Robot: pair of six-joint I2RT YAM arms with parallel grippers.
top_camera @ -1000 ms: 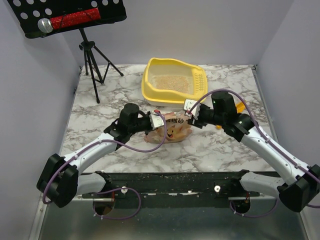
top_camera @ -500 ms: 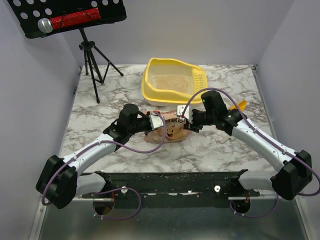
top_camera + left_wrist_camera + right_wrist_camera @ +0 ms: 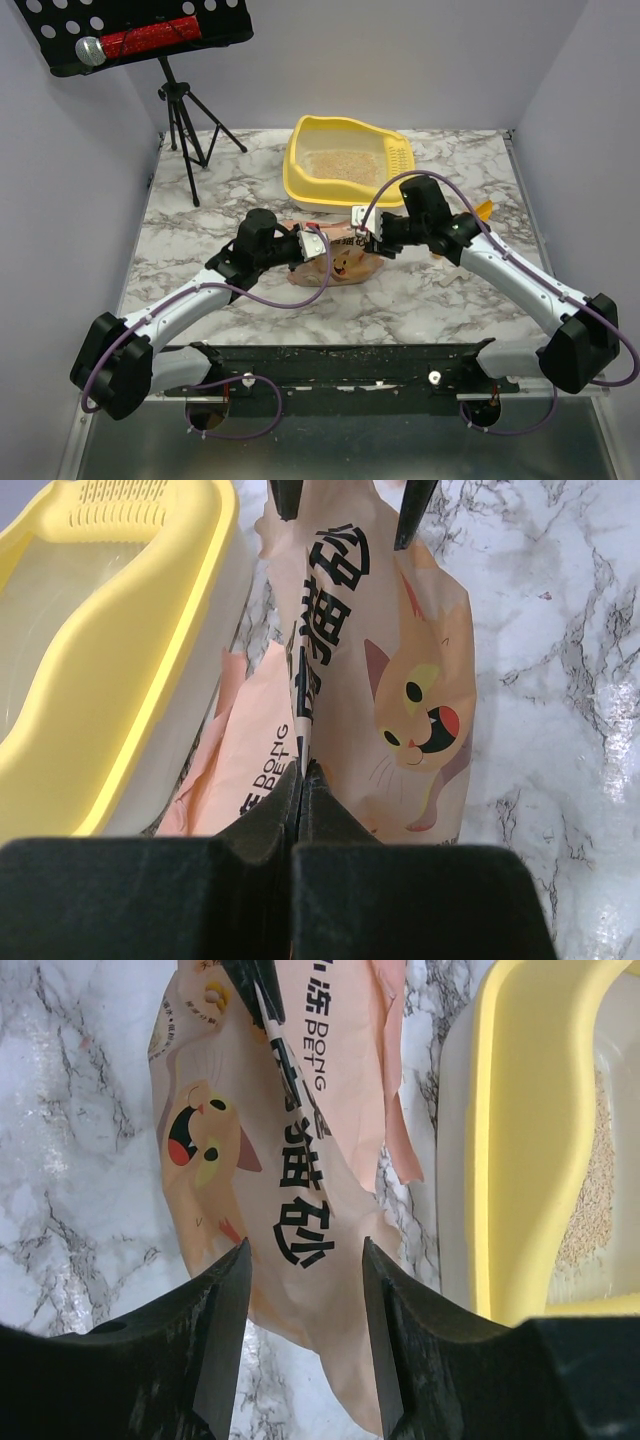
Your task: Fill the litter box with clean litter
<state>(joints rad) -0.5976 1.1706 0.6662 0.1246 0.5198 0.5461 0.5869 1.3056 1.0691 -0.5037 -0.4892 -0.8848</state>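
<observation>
Found the left claw (image 3: 300, 780) pinched fully shut on a raised fold of the bag (image 3: 400, 680), close to its printed lettering. Found the right claw (image 3: 305, 1252) about half spread, hanging astride the opposite end of the same bag; could not tell contact with the plastic from either wrist view. Placed the bag flat on the tabletop (image 3: 200, 225), just in front of the litter box (image 3: 296, 180), with a loose pink flap close against the white base. Noted a thin layer of litter (image 3: 340, 165) already inside the box, pale and sandy, beside the slotted section.

Judged the bag soft, thin and crinkly, likely slippery between hard fingers and apt to sag or fold once lifted. Guessed at modest weight from the slumped, fairly flat shape, though with the contents hidden. Judged the granules loose and free-running, ready to spill at any tilt. Reckoned the best hold to be a gathered fold or seam at each end, pinched deep rather than by the edge, with the open end turned toward the box; could not make out the open end for certain.

Counted two claws, one bag, one litter box, one small orange scoop (image 3: 483, 210) half hidden behind the right arm, and one black stand (image 3: 177, 97) at the far left.
</observation>
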